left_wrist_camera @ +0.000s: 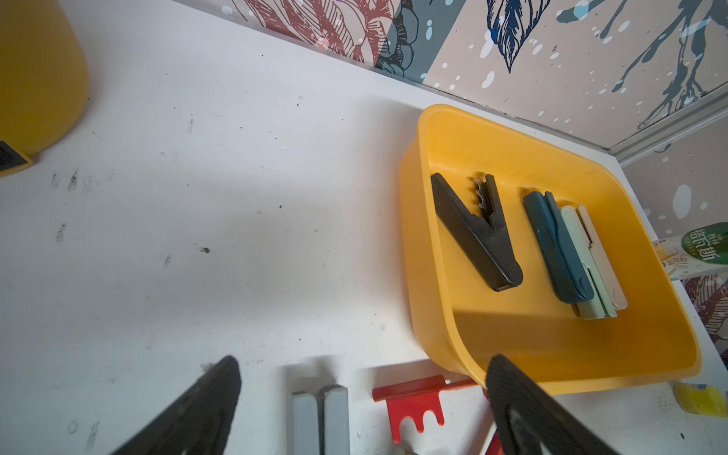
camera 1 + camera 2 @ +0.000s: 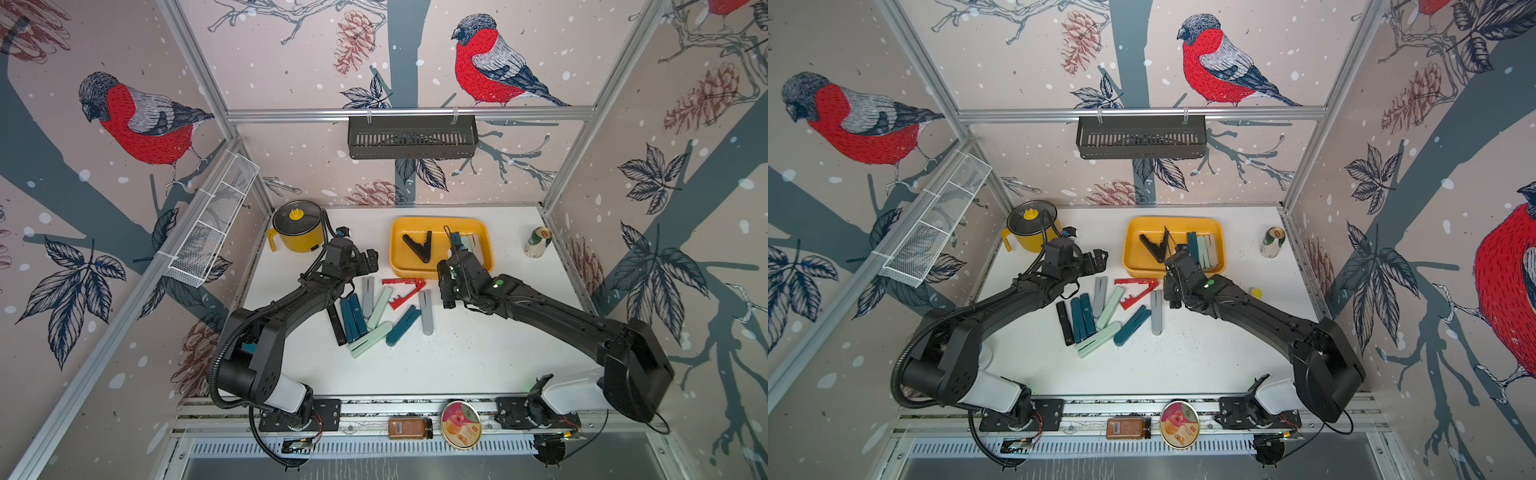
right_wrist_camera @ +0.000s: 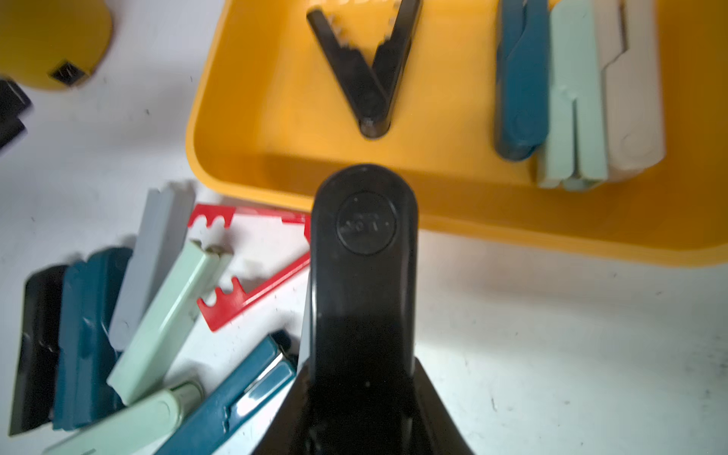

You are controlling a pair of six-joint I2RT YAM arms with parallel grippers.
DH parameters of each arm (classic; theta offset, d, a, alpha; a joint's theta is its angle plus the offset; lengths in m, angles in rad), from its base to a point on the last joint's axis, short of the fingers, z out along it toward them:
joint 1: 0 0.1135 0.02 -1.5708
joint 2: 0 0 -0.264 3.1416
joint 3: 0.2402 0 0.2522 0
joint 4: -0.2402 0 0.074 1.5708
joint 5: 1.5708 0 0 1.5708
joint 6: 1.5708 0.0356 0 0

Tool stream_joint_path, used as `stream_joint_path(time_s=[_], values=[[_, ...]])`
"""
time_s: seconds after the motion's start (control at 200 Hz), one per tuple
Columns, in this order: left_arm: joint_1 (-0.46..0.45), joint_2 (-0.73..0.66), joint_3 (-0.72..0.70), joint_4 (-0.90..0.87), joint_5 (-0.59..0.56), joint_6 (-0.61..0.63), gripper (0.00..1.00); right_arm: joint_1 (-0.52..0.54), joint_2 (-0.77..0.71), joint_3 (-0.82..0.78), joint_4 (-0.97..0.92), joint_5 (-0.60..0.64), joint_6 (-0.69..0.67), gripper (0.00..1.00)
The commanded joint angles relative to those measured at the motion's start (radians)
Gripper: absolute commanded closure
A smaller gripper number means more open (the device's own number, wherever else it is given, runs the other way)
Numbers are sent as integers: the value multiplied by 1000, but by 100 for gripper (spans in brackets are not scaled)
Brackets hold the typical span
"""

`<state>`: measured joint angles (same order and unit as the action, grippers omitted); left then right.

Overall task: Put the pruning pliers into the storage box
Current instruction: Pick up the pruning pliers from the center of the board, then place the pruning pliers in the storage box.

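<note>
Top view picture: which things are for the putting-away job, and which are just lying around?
For the job: pruning pliers piled on the table, black pliers being held, storage box.

Just lying about: yellow pot, drink can, black rack, mesh basket, spice jar, round tin.

Your right gripper (image 3: 362,374) clamped on folded black pliers (image 3: 364,252), yellow storage box (image 3: 252,130) just ahead holding four more, loose pile (image 3: 157,315) beside the gripper on the white table (image 3: 551,354).
</note>
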<state>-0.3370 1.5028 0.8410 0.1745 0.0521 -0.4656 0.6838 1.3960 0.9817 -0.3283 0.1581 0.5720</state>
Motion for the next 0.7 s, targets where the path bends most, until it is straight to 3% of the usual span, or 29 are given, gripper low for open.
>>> stream_joint_path(time_s=[0.0, 0.175, 0.485, 0.695], values=[[0, 8, 11, 14, 5, 1, 2, -61, 20, 56, 46, 4, -48, 71], [0, 11, 15, 21, 18, -4, 2, -158, 176, 240, 10, 1, -69, 71], [-10, 43, 33, 25, 21, -5, 2, -205, 525, 565, -49, 30, -123, 70], [-7, 63, 47, 7, 9, 7, 2, -243, 716, 697, -96, 10, -151, 69]])
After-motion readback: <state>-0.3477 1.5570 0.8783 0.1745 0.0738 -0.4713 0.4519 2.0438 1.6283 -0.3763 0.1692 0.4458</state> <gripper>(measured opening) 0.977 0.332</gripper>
